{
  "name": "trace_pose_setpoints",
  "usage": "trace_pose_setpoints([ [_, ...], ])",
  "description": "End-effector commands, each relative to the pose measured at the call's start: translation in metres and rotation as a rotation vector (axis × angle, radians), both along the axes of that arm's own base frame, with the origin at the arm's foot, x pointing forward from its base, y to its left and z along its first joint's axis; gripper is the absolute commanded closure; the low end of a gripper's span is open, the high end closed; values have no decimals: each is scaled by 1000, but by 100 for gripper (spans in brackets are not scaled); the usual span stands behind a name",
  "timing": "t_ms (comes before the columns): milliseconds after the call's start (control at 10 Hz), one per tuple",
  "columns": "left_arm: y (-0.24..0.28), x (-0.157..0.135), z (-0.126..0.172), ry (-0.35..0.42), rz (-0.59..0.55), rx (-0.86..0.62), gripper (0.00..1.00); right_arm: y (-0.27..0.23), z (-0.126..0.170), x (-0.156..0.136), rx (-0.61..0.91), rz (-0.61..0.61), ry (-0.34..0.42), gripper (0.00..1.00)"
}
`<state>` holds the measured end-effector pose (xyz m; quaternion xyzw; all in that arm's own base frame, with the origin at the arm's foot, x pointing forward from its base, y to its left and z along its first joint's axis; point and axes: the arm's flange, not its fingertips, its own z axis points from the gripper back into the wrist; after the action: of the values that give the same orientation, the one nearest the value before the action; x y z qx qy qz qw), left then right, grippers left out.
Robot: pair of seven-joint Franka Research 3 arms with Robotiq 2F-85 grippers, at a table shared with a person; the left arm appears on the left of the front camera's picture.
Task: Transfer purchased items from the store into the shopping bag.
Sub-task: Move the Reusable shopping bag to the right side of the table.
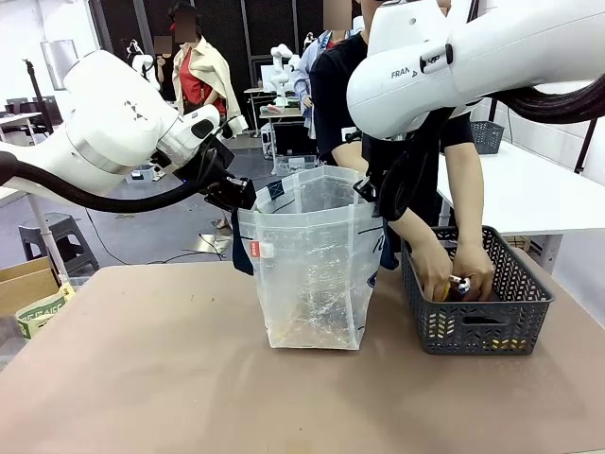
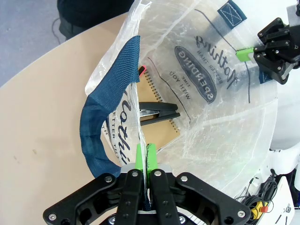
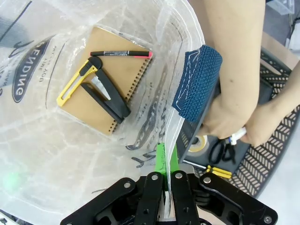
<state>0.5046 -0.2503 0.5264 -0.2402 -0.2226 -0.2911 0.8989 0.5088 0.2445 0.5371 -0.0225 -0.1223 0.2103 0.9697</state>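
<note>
Your left jaws and right jaws are each pinched shut on opposite rims of the shopping bag, logo reading "SPENDING" and "WITH YOU", which stands open on the counter just beside the basket, where a person's hands reach in.

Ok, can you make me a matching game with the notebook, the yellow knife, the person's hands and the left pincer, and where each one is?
Things:
1. notebook
2. yellow knife
3. person's hands
4. left pincer

Places:
A. inside the grey basket
B. shut on the rim of the bag
C. flat on the bag's bottom
D. lying on top of the notebook

Pairs: 1-C, 2-D, 3-A, 4-B
</note>
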Motion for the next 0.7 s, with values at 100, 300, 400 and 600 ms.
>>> trace_pose_setpoints([
  [100, 1, 0, 3, -10, 4, -2, 100, -2, 0, 1, -1, -7, 3, 100],
  [300, 1, 0, 3, -10, 4, -2, 100, -2, 0, 1, -1, -7, 3, 100],
  [400, 1, 0, 3, -10, 4, -2, 100, -2, 0, 1, -1, -7, 3, 100],
  [600, 1, 0, 3, -10, 4, -2, 100, -2, 0, 1, -1, -7, 3, 100],
])
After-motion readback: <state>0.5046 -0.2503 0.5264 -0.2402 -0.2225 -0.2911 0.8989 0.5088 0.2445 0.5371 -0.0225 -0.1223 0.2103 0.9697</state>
